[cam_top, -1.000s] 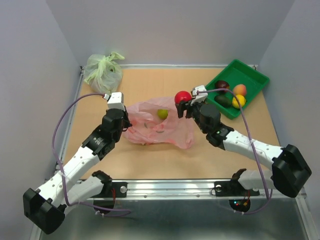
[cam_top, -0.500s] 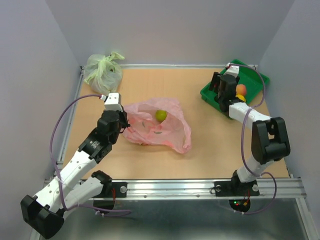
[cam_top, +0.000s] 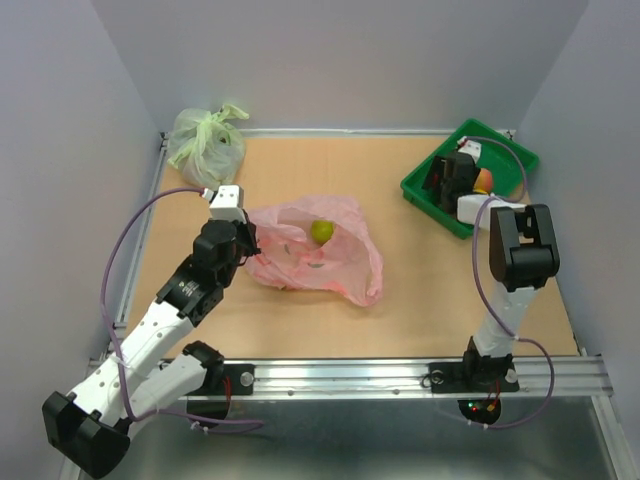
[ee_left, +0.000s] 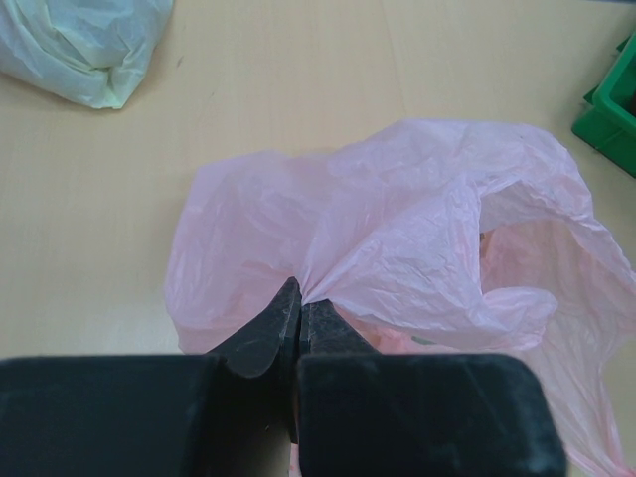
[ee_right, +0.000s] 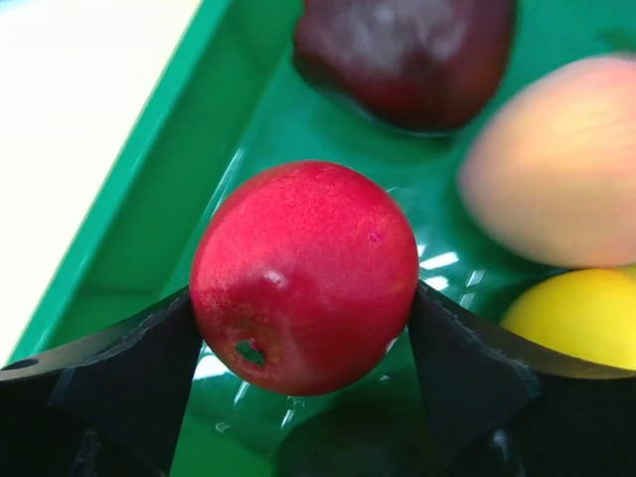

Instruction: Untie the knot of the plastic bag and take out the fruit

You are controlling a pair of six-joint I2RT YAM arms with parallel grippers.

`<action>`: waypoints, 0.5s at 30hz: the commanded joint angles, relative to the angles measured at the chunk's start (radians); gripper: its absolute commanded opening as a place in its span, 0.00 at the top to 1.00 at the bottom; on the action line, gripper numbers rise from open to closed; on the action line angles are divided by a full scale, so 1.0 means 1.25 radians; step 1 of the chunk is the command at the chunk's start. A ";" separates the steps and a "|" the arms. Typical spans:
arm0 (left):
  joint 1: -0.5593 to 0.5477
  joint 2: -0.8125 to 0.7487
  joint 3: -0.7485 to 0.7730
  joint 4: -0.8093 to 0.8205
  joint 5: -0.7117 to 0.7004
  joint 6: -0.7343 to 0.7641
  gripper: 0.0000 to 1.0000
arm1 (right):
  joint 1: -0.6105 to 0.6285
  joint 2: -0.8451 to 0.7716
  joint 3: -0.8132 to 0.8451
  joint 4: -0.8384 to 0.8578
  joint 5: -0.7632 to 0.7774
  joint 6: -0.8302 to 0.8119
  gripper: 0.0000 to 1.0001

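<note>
Carried clear of the bag a second ago, the round red fruit (ee_right: pixel 303 276) now sits low inside the green plastic tray (ee_right: pixel 129 209) at the far right corner of the table (cam_top: pixel 420 290). The right gripper (ee_right: pixel 298 348) is opening around it, one finger on each side; whether it touches the tray floor I cannot tell. Close by lie a dark purple fruit (ee_right: pixel 407 50), an orange-peach fruit (ee_right: pixel 556 179) and a yellow fruit (ee_right: pixel 576 318).

The thin translucent pink plastic bag (cam_top: pixel 330 265) has not shifted. It lies mid-table with its mouth open, no knot visible, and a small yellow-green fruit (cam_top: pixel 321 231) showing inside. The left gripper (ee_left: pixel 298 308) is closed on a gathered fold at the bag's left edge.

The untying looks done. This fruit is being let go, and at least one more waits in the bag. A pale green tied bag (cam_top: pixel 205 140) sits well apart at the far left corner.
</note>
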 commanded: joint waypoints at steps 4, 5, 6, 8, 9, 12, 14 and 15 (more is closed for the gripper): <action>0.011 -0.004 -0.007 0.036 0.030 0.013 1.00 | -0.024 -0.036 0.088 -0.006 0.058 -0.039 0.00; 0.014 -0.004 -0.007 0.038 0.036 0.012 1.00 | -0.024 -0.047 0.083 -0.005 0.037 -0.042 0.00; 0.015 -0.002 -0.007 0.041 0.040 0.013 1.00 | -0.024 -0.077 0.068 -0.005 0.030 -0.050 0.00; 0.019 0.000 -0.008 0.043 0.052 0.012 1.00 | -0.024 -0.107 0.050 -0.005 0.015 -0.048 0.00; 0.022 0.003 -0.008 0.044 0.056 0.013 1.00 | -0.024 -0.125 0.040 -0.006 0.003 -0.047 0.00; 0.030 0.005 -0.007 0.045 0.069 0.012 1.00 | -0.021 -0.199 -0.013 -0.009 -0.049 -0.040 0.00; 0.032 0.007 -0.008 0.046 0.074 0.012 1.00 | -0.010 -0.261 -0.051 -0.009 -0.110 -0.036 0.00; 0.033 0.007 -0.008 0.049 0.074 0.011 1.00 | -0.004 -0.278 -0.062 -0.009 -0.141 -0.036 0.00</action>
